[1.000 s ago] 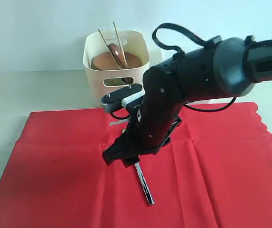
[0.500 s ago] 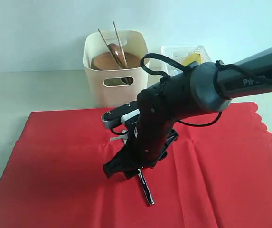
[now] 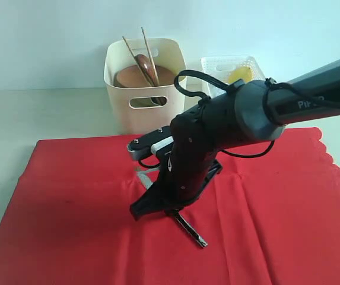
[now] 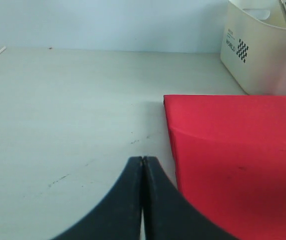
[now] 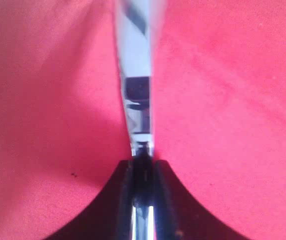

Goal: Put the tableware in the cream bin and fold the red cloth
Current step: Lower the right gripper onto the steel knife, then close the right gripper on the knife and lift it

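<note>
Change: over the last second I watched the right gripper (image 3: 166, 209) go from wide to narrow, its jaws pinching the silver table knife (image 3: 191, 229) about mid-length. The knife swung a little as they shut.
Meaning: I judged the grasp made and a lift toward the cream bin (image 3: 146, 114) due next. No other tableware showed on the cloth, and the folding was not begun.
Where: the knife lay near the middle of the red cloth (image 3: 69, 208), in front of the bin and well apart from it.
Long axis: diagonal in the exterior view, with the slim end near-right and the broad bright end far-left beyond the arm.
Wrist check: the knife (image 5: 138, 100) ran straight out between the right gripper's (image 5: 143, 165) jaws, which clamped across its width.
Left gripper (image 4: 143, 165): closed on nothing, over bare table just beside the cloth's edge.
</note>
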You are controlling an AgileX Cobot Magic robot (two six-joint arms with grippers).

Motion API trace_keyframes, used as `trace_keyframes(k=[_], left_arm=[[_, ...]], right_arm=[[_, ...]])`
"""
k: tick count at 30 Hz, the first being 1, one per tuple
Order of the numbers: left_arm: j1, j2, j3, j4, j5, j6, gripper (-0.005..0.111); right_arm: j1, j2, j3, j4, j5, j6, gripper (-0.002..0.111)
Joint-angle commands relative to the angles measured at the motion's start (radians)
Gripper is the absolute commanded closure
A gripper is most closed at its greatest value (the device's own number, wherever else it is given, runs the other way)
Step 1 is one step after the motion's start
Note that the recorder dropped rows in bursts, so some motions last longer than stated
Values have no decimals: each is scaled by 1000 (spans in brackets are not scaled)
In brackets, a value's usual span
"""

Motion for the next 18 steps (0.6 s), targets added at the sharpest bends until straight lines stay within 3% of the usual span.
trace_keyframes(k=[1, 18], left_arm=[[-1, -7, 3, 0, -13, 4, 107], [-1, -7, 3, 0, -13, 4, 107]], right_arm=[[1, 23, 5, 17, 7, 1, 108], [1, -196, 5, 30, 9, 26, 108]])
